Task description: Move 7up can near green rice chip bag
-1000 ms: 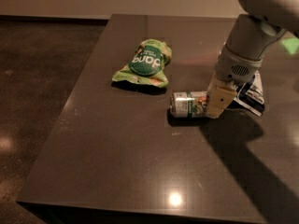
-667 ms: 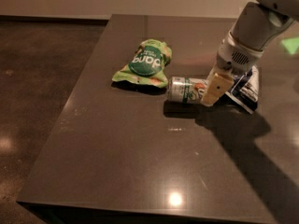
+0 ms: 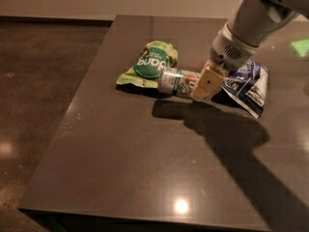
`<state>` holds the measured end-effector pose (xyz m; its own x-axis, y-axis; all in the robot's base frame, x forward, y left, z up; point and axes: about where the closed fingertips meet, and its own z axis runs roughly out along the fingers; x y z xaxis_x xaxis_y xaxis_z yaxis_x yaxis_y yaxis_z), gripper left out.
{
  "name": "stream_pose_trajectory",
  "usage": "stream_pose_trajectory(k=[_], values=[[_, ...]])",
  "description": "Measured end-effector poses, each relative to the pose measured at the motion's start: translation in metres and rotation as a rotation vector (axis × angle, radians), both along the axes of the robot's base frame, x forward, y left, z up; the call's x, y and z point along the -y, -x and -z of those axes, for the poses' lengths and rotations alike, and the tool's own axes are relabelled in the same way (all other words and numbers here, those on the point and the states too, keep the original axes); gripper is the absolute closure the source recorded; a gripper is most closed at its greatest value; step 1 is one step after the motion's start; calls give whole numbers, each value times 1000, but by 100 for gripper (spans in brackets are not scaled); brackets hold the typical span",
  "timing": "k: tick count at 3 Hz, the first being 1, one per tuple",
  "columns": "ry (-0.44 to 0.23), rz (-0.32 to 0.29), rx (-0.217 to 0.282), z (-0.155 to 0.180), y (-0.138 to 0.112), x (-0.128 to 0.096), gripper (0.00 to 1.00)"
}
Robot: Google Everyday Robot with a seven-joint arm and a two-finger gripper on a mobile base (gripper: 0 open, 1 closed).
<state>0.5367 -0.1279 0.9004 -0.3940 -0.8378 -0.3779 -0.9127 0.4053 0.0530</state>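
The 7up can (image 3: 175,80) is a small silver-white can with green lettering, held on its side a little above the dark table (image 3: 125,158), with its shadow on the table below it. Its silver top points left and almost touches the green rice chip bag (image 3: 149,64). The bag is light green with a dark green round "dang" label and lies flat at the table's centre-left. My gripper (image 3: 197,87) reaches down from the upper right on the white arm (image 3: 251,23) and is shut on the can's right end. One tan finger (image 3: 203,82) shows in front.
A dark blue and white snack bag (image 3: 248,85) lies right of the can, partly under the arm. The table's left edge (image 3: 72,115) and near edge (image 3: 145,215) drop to a dark floor. A green light patch (image 3: 300,46) shows at far right.
The gripper has carried the can up off the table and to the left, from beside the blue and white bag to right next to the green bag.
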Motion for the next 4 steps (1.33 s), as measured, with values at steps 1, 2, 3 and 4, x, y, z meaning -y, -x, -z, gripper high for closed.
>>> stream_pose_trajectory(k=[1,2,3,4], values=[[20,-3,-3,13,2,-15,100],[41,-18,-15,28,4,-27,100],[49,-24,-41,41,0,-34,100],[53,-33,-55,47,-6,-37,85]])
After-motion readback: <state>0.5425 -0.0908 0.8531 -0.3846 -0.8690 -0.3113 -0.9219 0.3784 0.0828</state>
